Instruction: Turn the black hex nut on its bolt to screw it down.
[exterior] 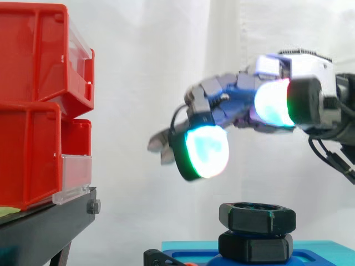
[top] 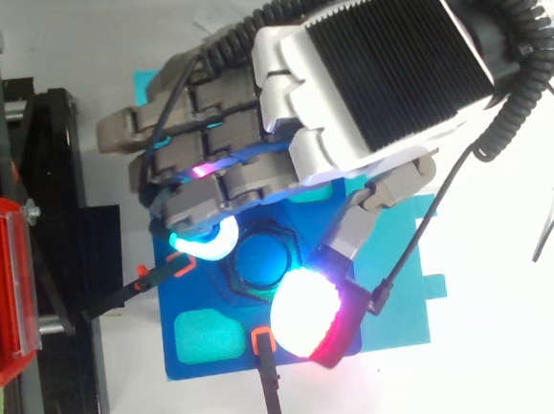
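Note:
The black hex nut (exterior: 257,217) sits on top of a second black hex piece (exterior: 255,246) on a blue base (exterior: 316,249). In the top view the nut's rim (top: 240,285) rings a blue bolt end (top: 265,258). My hand (exterior: 244,100) hovers above the nut, with a clear gap between them in the side view. Its fingers are loosely bent and hold nothing. One glowing pad (exterior: 206,151) hangs above and left of the nut. From above, the hand (top: 344,77) covers the base's far half, and a cyan pad (top: 206,243) and a white-red pad (top: 305,315) flank the nut.
Red bins (exterior: 33,100) are stacked on a black stand (exterior: 44,227) at the left. Two black clamps with orange tips (top: 269,380) (top: 121,294) reach onto the blue base (top: 399,293) from its near and left edges.

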